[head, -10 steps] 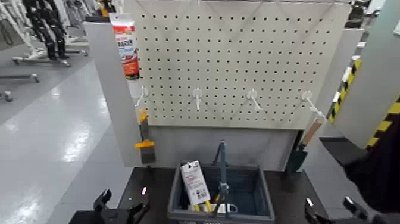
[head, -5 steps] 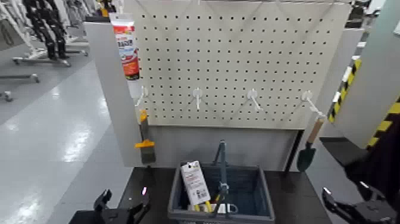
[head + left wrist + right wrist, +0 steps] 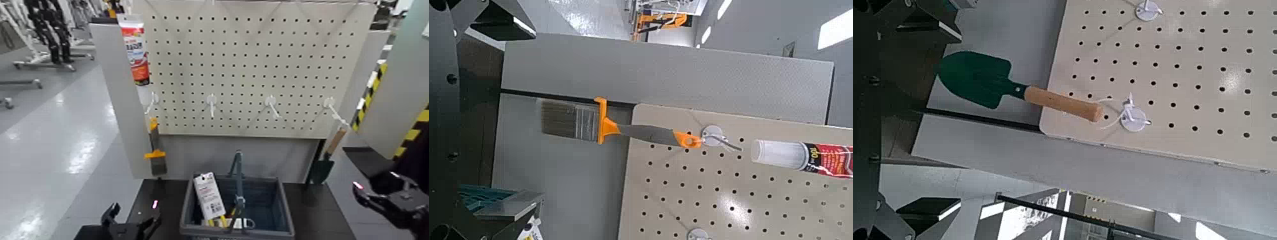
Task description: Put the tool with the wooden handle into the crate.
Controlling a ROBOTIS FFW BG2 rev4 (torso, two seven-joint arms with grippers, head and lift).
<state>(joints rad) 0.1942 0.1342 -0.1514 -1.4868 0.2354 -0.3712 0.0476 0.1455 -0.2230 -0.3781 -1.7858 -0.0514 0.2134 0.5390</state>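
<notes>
The crate (image 3: pixel 284 207) stands on the dark table (image 3: pixel 313 198), packaged item inside. My left gripper (image 3: pixel 133 216) is parked beside it, fingers apart, empty. My right gripper (image 3: pixel 376 193), fingers spread, empty, is near the trowel (image 3: pixel 325 159), which hangs from the pegboard's (image 3: pixel 249 70) rightmost hook (image 3: pixel 333 110).

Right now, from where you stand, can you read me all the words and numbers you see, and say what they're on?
None that I can read for sure.
Red and white plastic tube: big letters, not clear enough to read.
White card in the dark grey-blue plastic basket: black print, too small.
Green metal trowel with a pale wooden handle: no writing I can see.
</notes>
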